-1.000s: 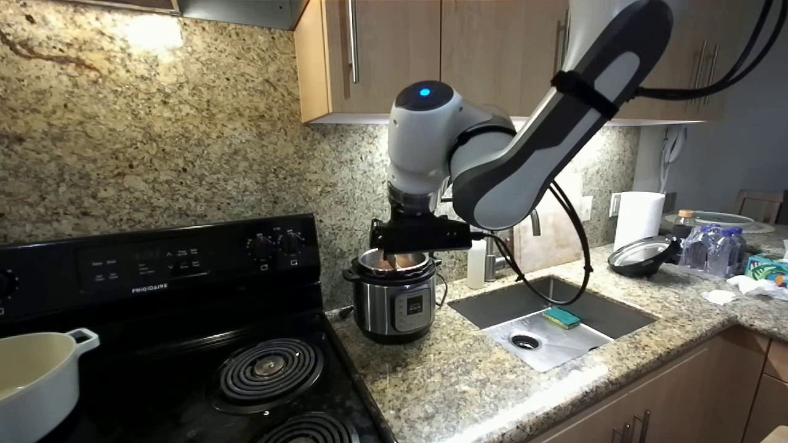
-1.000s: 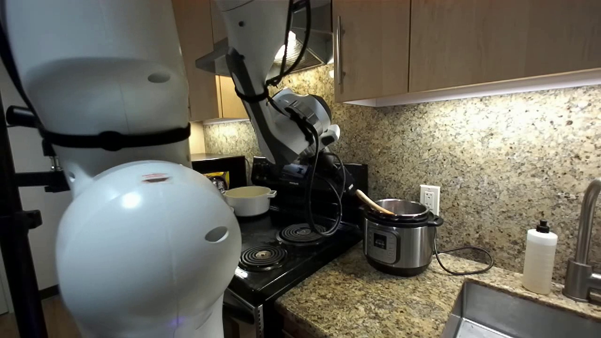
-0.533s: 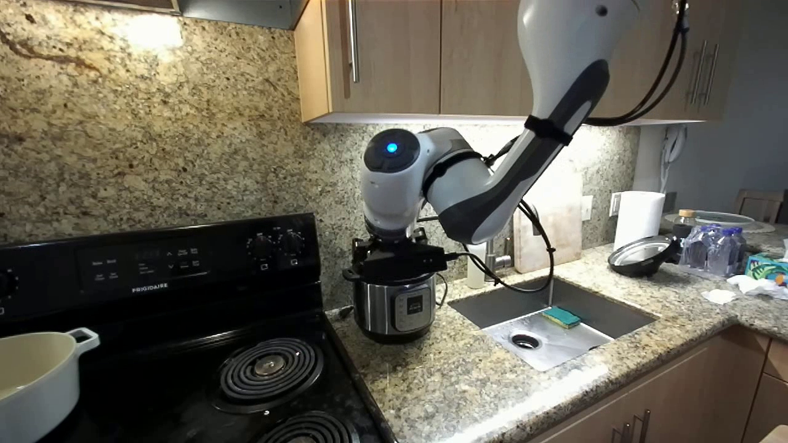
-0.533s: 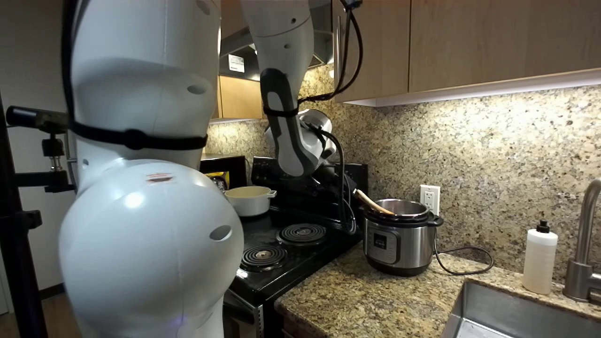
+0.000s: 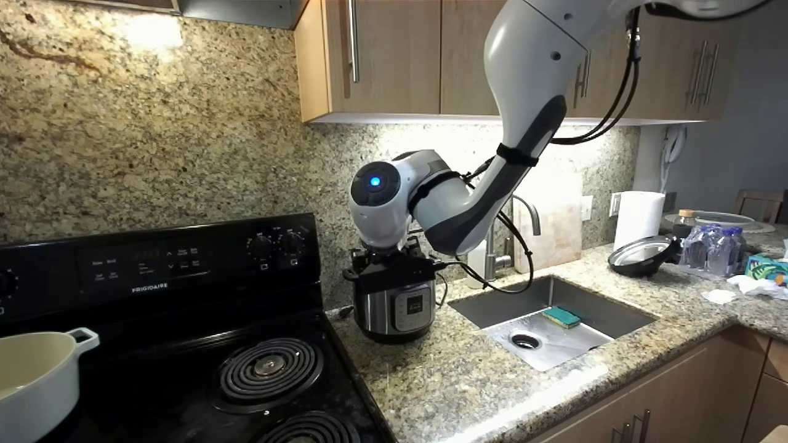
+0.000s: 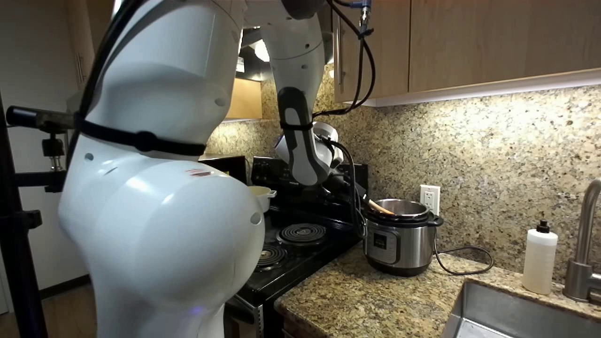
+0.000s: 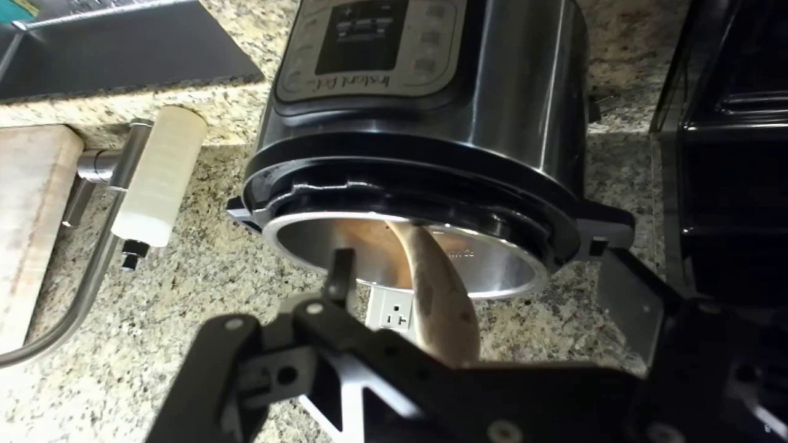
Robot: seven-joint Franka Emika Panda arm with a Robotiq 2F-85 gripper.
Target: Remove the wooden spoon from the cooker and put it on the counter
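The wooden spoon point(image 7: 440, 295) leans over the rim of the steel cooker point(image 7: 418, 117), its handle sticking out and its bowl end down inside the pot. In an exterior view the handle point(image 6: 379, 207) slopes up towards the black fingers. My gripper point(image 7: 486, 286) is open, its two fingers wide apart on either side of the handle, with neither seen touching it. The handle's outer end reaches the dark gripper body in the wrist view. In an exterior view the wrist hides the cooker's top and the spoon. The cooker stands on the granite counter point(image 6: 366, 300).
A black stove point(image 5: 184, 369) with coil burners and a white pot point(image 5: 43, 381) adjoin the cooker. Beyond its opposite side lie the sink point(image 5: 554, 344), soap bottle point(image 6: 540, 258) and faucet point(image 6: 582, 244). The backsplash with an outlet point(image 6: 429, 196) rises close behind; cabinets point(image 5: 381, 55) hang above.
The arm has come down towards the cooker. In an exterior view the black fingers now cover more of the spoon's handle end. Spoon and cooker look unmoved.
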